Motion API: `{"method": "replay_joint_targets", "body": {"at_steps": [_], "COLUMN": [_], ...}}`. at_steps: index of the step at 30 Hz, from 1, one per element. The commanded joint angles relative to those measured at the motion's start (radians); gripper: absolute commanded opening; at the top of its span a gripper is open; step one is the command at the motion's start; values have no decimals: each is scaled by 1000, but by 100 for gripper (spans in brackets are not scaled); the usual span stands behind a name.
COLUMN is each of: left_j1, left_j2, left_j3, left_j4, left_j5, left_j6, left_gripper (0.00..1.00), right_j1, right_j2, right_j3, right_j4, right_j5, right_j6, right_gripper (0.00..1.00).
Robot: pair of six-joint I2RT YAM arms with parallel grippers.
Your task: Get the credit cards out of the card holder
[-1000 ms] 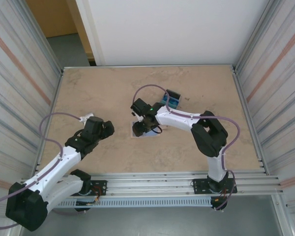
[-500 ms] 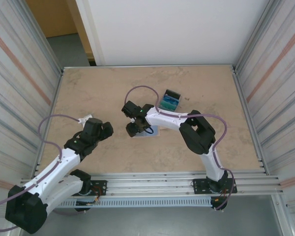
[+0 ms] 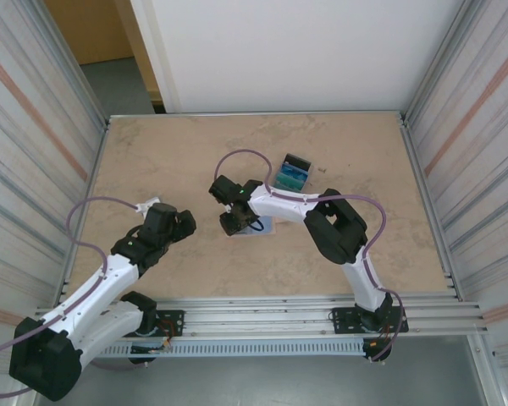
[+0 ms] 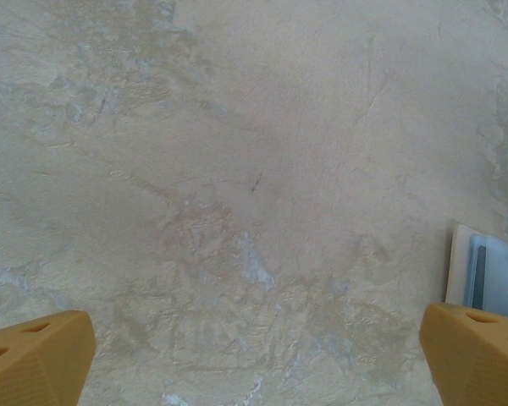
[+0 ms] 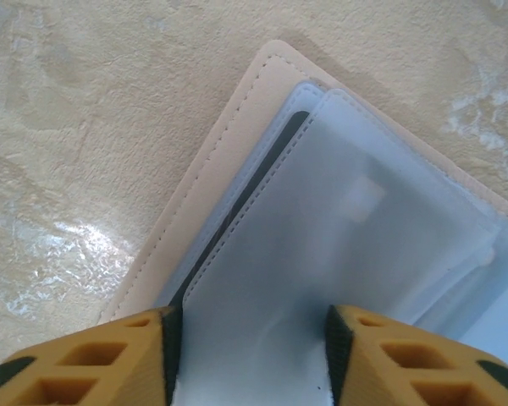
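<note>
The card holder [image 5: 212, 161] lies spread open on the table, beige outside with light blue clear sleeves inside. The thin dark edge of a credit card [image 5: 235, 211] shows in a sleeve near the left fold. My right gripper [image 5: 250, 355] hangs low over the sleeves, open, one finger on each side of the top sleeve. From above, the right gripper [image 3: 231, 224] covers the left part of the card holder [image 3: 261, 227]. My left gripper [image 3: 182, 222] stands open over bare table to the left. In the left wrist view the card holder [image 4: 484, 275] peeks in at the right edge.
A small dark-edged clear box [image 3: 294, 172] with blue-green contents stands behind the card holder, near the right arm's forearm. Metal walls close in the table's left and right sides, and a rail runs along the front edge.
The right gripper moved left over the card holder a second ago and has stayed almost still since. The left arm has barely moved.
</note>
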State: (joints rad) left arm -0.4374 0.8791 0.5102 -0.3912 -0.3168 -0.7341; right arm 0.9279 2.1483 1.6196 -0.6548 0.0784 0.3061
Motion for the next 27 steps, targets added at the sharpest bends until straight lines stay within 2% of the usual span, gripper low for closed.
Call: {"method": "replay_joint_targets", "body": {"at_steps": [1, 5, 9, 17, 27], "left_j1": [9, 8, 8, 8, 8], "left_j2": [2, 2, 2, 3, 7], "left_j3": [-7, 1, 12, 26, 41], "left_j4": [21, 20, 18, 17, 16], "left_j5": [4, 9, 10, 12, 20], "left_j6": [-7, 4, 13, 25, 40], "left_gripper": [99, 99, 99, 99, 99], "right_j1": [-12, -12, -11, -22, -67], "right_j2": [-2, -27, -54, -111, -186], "right_j3": [-17, -22, -34, -73, -160], "right_j4": [-23, -22, -15, -10, 5], "right_j5": [20, 45, 70, 136, 153], "right_j6": [17, 18, 24, 43, 76], "right_gripper": [43, 36, 34, 36, 37]}}
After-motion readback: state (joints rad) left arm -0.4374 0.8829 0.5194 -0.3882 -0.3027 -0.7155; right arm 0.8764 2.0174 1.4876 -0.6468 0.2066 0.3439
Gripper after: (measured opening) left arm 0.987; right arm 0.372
